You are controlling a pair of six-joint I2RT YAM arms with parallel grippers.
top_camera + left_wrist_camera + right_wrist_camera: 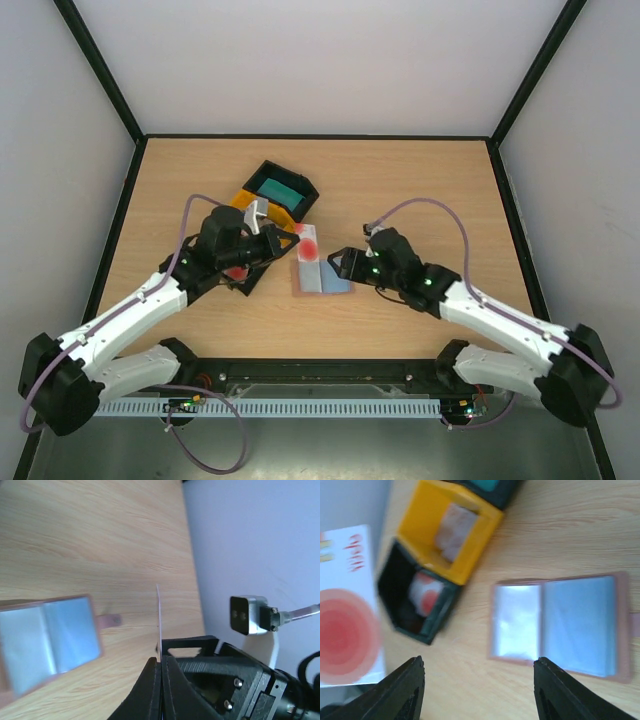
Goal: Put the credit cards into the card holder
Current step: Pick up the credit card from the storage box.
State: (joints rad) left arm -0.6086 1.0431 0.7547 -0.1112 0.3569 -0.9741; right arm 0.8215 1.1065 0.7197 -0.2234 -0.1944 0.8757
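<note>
The card holder [321,277] lies open on the table, its clear sleeves facing up; it also shows in the left wrist view [47,640] and the right wrist view [560,625]. My left gripper [291,241] [161,662] is shut on a red-and-white credit card [309,246], held on edge high above the holder's far end. That card appears edge-on [159,622] in the left wrist view and at the left of the right wrist view [347,615]. My right gripper [343,264] [479,662] is open and holds nothing, high above the holder's right side.
A black tray [282,187] holding a teal card stands behind the holder. Beside it are a yellow tray [247,203] [447,530] with a pale card and another black tray [417,600] with a red-and-white card, partly under my left arm.
</note>
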